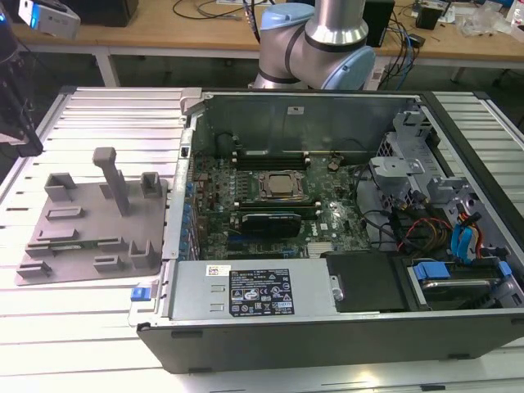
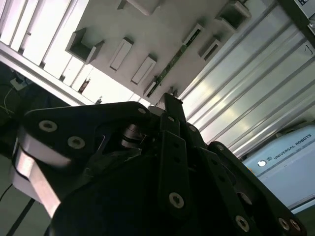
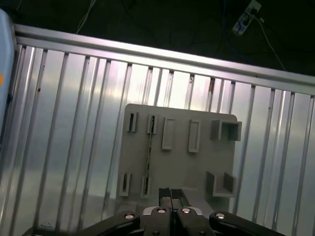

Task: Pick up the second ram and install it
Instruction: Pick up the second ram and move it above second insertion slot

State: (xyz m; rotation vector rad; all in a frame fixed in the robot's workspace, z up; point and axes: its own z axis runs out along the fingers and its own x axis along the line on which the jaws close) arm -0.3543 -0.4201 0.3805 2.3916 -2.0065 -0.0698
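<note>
- Standing on its long edge, the second ram (image 3: 149,152) sits in a slot of the grey fixture plate (image 3: 197,167). You can see it in both wrist views as a thin green strip (image 2: 176,60) running between two pairs of raised slot blocks.
- Fixture plate, exterior view (image 1: 90,229): it lies flat on the slatted aluminium table (image 1: 115,115), at the exterior view's left of the open computer case (image 1: 327,332). It carries several low blocks and one tall post.
- Gripper (image 3: 171,192): you will find it high above the table at the exterior view's far left, well away from the second ram and not touching it. The second wrist view shows it from the side (image 2: 171,101).
- Fingers (image 3: 165,194): they are drawn together with only a hairline gap, and nothing is held between them.
- Computer case: it lies on its side with the cover off and the board exposed. The square silver processor (image 1: 282,187) sits near the middle, and the cables and drive bays are at the exterior view's right.
- Arm (image 1: 327,41): its base joint stands behind the case, at the far side of the table.
</note>
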